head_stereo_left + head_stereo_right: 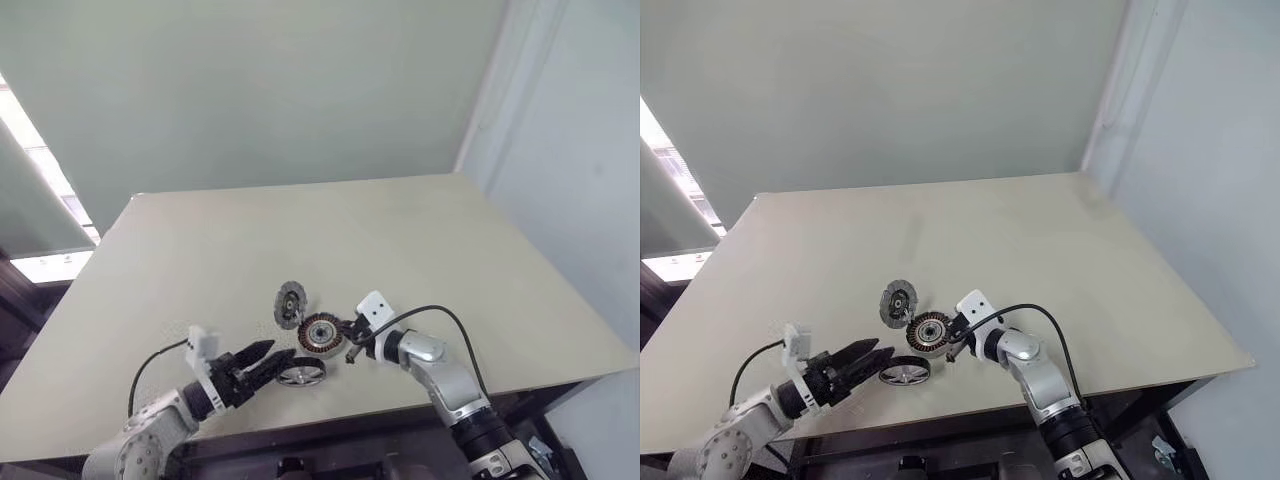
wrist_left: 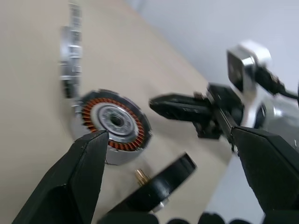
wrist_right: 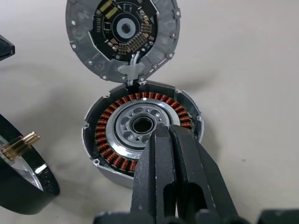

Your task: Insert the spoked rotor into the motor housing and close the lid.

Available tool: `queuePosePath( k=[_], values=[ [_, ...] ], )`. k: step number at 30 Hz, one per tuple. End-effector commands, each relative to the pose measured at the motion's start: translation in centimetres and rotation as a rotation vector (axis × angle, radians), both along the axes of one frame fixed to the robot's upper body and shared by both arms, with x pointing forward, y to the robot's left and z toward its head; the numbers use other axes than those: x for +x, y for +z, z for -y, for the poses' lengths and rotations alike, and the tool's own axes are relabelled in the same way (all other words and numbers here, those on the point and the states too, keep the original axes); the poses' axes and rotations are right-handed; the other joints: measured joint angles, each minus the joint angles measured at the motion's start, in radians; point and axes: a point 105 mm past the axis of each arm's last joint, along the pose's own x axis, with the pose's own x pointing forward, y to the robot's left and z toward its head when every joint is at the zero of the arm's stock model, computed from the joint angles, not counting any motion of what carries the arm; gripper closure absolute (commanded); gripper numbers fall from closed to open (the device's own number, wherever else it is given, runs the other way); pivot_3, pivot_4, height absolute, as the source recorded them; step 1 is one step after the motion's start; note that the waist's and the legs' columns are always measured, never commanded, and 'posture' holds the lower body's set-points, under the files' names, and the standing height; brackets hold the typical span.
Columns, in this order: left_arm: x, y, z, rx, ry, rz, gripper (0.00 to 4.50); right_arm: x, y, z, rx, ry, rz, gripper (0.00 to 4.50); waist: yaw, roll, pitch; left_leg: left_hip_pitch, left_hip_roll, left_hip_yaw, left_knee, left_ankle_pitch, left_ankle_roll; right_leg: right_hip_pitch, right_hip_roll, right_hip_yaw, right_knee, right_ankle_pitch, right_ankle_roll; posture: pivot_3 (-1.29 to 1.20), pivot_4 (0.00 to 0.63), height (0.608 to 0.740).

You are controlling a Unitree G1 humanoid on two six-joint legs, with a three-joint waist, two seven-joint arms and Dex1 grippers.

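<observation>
The motor housing (image 3: 140, 126), a ring of copper windings around a silver centre, lies on the table near its front edge. The grey lid (image 3: 124, 32) stands tilted up at the housing's far side, joined to it by a small tab. The spoked rotor (image 1: 301, 374), black-rimmed with a brass pin, lies on the table just in front of the housing. My right gripper (image 3: 163, 133) is shut and empty, its tips over the housing's right side; whether they touch it I cannot tell. My left gripper (image 1: 278, 352) is open at the rotor's left, holding nothing.
The beige table (image 1: 400, 240) stretches far behind and to both sides of the parts. Its front edge runs close below the rotor. A black cable (image 1: 440, 315) loops over my right wrist.
</observation>
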Motion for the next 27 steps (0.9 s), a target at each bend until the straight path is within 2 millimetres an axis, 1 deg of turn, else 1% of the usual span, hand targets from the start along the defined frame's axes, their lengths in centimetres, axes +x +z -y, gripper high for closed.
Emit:
queuePosePath(
  k=[1,6,12,20,26,27],
  values=[
    [0.4,1.1,0.8,0.031,-0.074,0.057,0.0,0.4,1.9,0.0,0.038,-0.007,0.059,4.46,0.0,0.0,0.0,0.0,0.0,0.0,0.0,0.0,0.0,0.0,0.0,0.0,0.0,0.0,0.0,0.0,0.0,0.74],
    [0.0,0.8,1.4,0.084,-0.176,0.035,0.0,0.4,1.8,0.3,0.034,-0.019,0.058,4.46,-0.001,0.0,0.0,0.0,0.0,0.0,0.0,0.0,0.0,0.0,0.0,0.0,0.001,0.0,0.0,0.0,0.0,0.74],
    [0.1,-0.5,1.1,0.227,-0.241,0.028,0.0,0.5,1.9,0.3,0.04,-0.03,0.058,4.46,0.0,0.0,0.0,0.0,0.0,0.0,0.001,0.0,0.0,0.0,0.0,0.0,0.001,0.0,0.0,0.0,0.0,0.74],
    [1.0,-1.5,1.3,0.326,-0.271,0.065,0.0,0.7,2.0,0.2,0.046,-0.032,0.061,4.46,0.0,0.0,0.0,0.0,0.0,0.0,0.001,0.0,0.0,0.0,0.0,0.0,0.002,0.0,0.0,0.0,0.0,0.74],
    [1.4,-2.4,2.0,0.362,-0.315,0.093,0.0,0.6,2.0,0.2,0.048,-0.034,0.059,4.46,0.0,0.0,0.0,0.0,0.0,0.0,0.001,0.0,0.0,0.0,0.0,0.0,0.002,0.001,0.002,0.0,0.0,0.74],
    [1.3,-2.5,2.2,0.362,-0.324,0.094,0.4,0.6,2.0,0.2,0.049,-0.034,0.059,4.5,0.0,0.0,0.0,0.0,0.0,0.0,0.001,0.0,0.0,0.0,0.0,0.0,0.002,0.001,0.002,0.0,0.0,0.74]
  ],
)
